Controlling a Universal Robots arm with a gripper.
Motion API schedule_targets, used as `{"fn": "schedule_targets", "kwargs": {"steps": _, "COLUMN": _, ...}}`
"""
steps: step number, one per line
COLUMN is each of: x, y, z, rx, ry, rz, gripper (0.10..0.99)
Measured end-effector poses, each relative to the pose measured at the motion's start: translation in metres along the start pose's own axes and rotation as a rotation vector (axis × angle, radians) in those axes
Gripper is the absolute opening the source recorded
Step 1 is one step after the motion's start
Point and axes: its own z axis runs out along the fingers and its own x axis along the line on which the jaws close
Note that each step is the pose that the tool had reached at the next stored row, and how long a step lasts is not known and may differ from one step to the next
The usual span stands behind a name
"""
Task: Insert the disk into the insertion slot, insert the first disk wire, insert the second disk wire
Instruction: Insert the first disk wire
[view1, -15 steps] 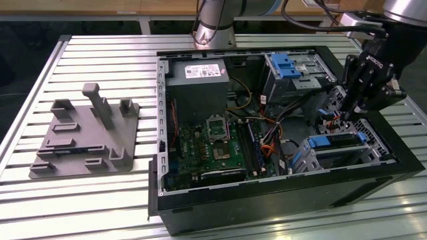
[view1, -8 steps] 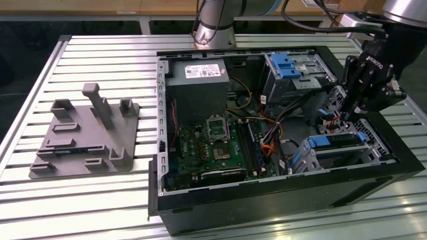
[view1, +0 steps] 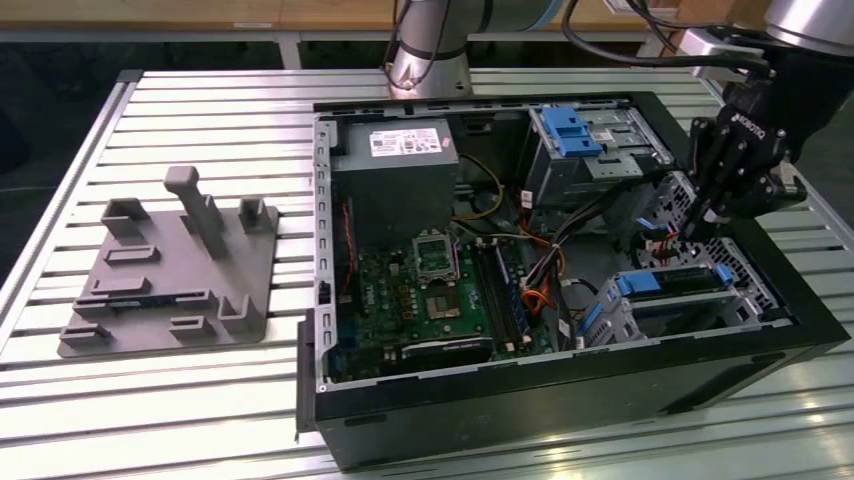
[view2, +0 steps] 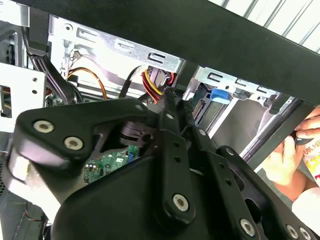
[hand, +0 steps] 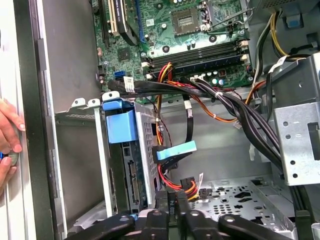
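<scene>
1. One grey fixture (view1: 167, 275) is lying on the slatted desk (view1: 200, 100), well apart from the open computer case (view1: 561, 400), off its side at the exterior view's left.
2. Inside the case, toward that same side, a green motherboard (view1: 427, 300) is lying flat.
3. Further right, at the case's far corner, a wide blue latch (view1: 574, 130) is sitting on a metal cage.
4. Toward the case's near corner on the exterior view's right, the disk (view1: 667, 283) (hand: 120, 127) is sitting inside the insertion slot (view1: 610, 312), its blue carrier showing at the open end.
5. Just beside the slot, the hand (view1: 703, 222) (hand: 172, 198) (view2: 167, 97) is reaching down into the case. Its fingers (hand: 160, 202) are narrow, pinching a black wire plug (hand: 170, 209) with red and yellow leads.
6. Beyond the case's outer rim, a person's fingertips (hand: 9, 132) are holding a small object.
</scene>
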Motion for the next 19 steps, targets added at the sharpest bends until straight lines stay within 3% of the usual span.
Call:
{"fn": "schedule_targets", "kwargs": {"steps": 1, "x": -0.0001, "y": 0.0000, "z": 0.0002, "rx": 0.000, "ry": 0.0007, "rz": 0.000, "gripper": 0.169}}
{"fn": "schedule_targets", "kwargs": {"steps": 6, "x": 0.0000, "y": 0.0010, "z": 0.0007, "rx": 0.000, "ry": 0.0050, "rz": 0.002, "gripper": 0.169}}
{"fn": "schedule_targets", "kwargs": {"steps": 10, "x": 0.0007, "y": 0.0071, "z": 0.0011, "rx": 0.001, "ry": 0.0060, "rz": -0.002, "gripper": 0.169}}
{"fn": "schedule_targets", "kwargs": {"steps": 16, "x": 0.0009, "y": 0.0081, "z": 0.0012, "rx": 0.020, "ry": 0.0113, "rz": -0.095, "gripper": 0.169}}
{"fn": "schedule_targets", "kwargs": {"steps": 19, "x": 0.0014, "y": 0.0110, "z": 0.0013, "rx": 0.025, "ry": 0.0135, "rz": -0.116, "gripper": 0.169}}
